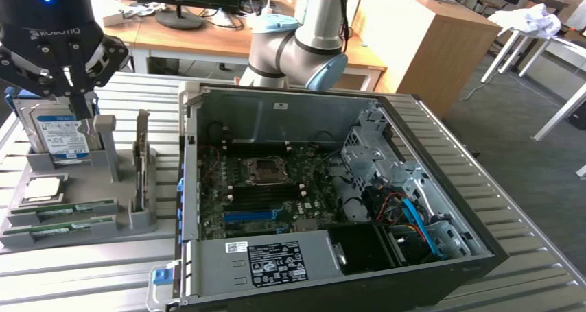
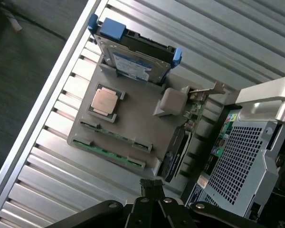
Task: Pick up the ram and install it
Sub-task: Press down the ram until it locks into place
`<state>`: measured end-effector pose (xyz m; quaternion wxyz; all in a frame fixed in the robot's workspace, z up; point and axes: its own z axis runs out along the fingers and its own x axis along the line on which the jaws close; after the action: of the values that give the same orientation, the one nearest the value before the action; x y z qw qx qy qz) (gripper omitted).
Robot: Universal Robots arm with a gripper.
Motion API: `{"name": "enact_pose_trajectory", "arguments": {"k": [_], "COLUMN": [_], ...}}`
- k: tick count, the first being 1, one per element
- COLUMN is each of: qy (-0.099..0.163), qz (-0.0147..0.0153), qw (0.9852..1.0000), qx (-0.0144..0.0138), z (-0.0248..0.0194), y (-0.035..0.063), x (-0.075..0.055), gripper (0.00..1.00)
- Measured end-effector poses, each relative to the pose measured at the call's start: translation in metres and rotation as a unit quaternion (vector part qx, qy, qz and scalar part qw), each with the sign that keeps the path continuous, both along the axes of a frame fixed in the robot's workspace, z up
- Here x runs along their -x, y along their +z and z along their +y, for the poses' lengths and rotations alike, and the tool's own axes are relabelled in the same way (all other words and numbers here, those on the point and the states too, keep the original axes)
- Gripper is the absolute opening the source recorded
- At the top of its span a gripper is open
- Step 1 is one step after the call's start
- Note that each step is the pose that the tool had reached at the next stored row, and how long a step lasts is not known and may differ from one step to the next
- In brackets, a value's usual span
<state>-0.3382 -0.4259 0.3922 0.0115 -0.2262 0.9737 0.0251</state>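
Exterior view
- Fingers: the gripper (image 1: 81, 101) hangs over the hard drive (image 1: 60, 135) at the back of the grey holder (image 1: 137, 219). I read it as clenched, with nothing in it.
- Ram: one ram stick (image 1: 62, 209) lies in a slot at the holder's front. A second ram stick (image 1: 57, 230) lies parallel just beside it, and neither is touched.
- Bearing: the sticks sit below the fingers and toward the camera, past the CPU (image 1: 41, 188). Their long axes run from the exterior view's left to its right.
- Case: the open PC case (image 1: 348, 188) is just beside the holder, on the exterior view's right.

Wrist view
- Fingers: the gripper (image 2: 151, 184) tips are pressed together and empty.
- Ram: the ram stick (image 2: 114, 134) and the second ram stick (image 2: 107, 154) both sit seated, next to the CPU (image 2: 104, 102).
- Hard to make out: the chips on the sticks are too small to read. The upright card (image 2: 180, 142) stands in the holder, at the end nearest the case. I cannot tell which memory slot in the case is free.
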Motion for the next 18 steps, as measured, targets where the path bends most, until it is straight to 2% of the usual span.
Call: {"name": "enact_pose_trajectory", "arguments": {"k": [5, 9, 14, 18], "qy": [0.041, 0.074, 0.118, 0.155], "qz": [0.0, 0.0, 0.0, -0.0001], "qw": [0.9992, 0.9972, 0.993, 0.988], "qx": [0.0, 0.0, 0.0, 0.0], "z": [0.0, 0.0, 0.0, 0.0], "y": [-0.0001, -0.0002, -0.0004, -0.0006], "x": [0.0003, 0.0005, 0.0006, 0.0007], "gripper": [0.1, 0.1, 0.1, 0.1]}}
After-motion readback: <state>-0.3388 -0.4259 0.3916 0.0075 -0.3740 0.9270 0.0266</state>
